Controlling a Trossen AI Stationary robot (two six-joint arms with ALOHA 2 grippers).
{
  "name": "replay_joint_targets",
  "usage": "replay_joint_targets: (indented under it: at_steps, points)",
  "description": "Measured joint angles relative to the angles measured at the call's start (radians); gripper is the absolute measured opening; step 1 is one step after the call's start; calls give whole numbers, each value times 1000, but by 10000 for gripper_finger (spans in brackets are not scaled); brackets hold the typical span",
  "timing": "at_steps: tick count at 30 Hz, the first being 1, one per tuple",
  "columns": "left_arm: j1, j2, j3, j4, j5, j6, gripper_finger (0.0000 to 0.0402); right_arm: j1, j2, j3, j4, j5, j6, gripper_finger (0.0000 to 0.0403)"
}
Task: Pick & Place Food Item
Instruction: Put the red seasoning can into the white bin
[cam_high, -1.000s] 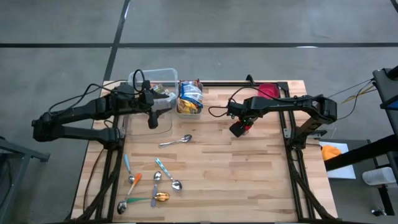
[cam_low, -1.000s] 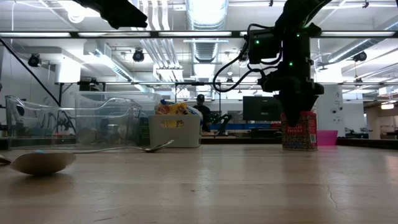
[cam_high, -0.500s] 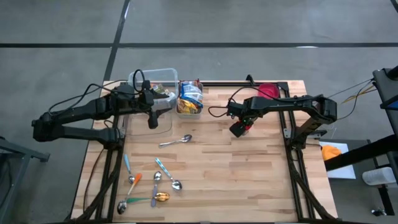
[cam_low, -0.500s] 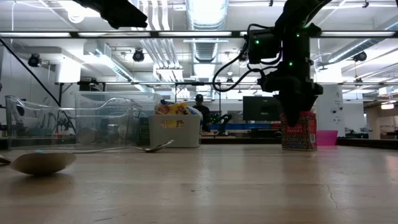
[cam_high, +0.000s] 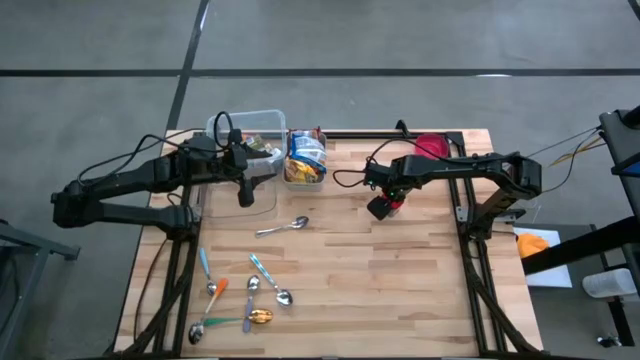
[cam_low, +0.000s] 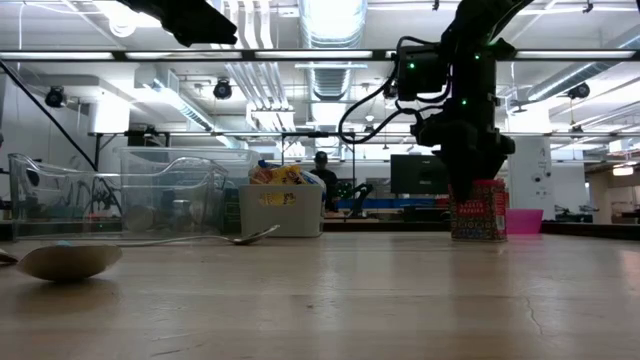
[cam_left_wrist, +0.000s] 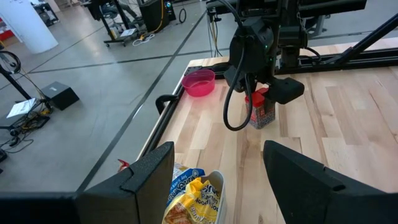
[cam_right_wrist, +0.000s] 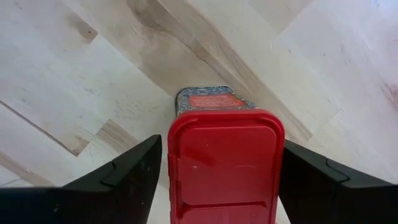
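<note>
Looking down my right gripper (cam_right_wrist: 217, 180), I see the red-lidded spice tin (cam_right_wrist: 225, 158) upright on the bench (cam_right_wrist: 93, 81) between released fingers (cam_right_wrist: 121, 180); left gripper (cam_left_wrist: 217, 171) hangs unclenched, empty, above the snack tub (cam_left_wrist: 189, 199).

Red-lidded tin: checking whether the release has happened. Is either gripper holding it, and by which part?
No. The right gripper straddles the red-lidded tin, fingers clear of its lid; the left gripper is empty.

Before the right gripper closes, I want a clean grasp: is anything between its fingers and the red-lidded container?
Nothing visible. The right gripper straddles the red-lidded container, one finger on each side, with only bare table around it.
</note>
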Motion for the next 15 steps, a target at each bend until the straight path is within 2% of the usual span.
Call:
replay_joint_targets:
  at_steps: [15]
  points:
    - [0,0,0,0,0,-1,249,0,0,-34,15,-5,-38,277]
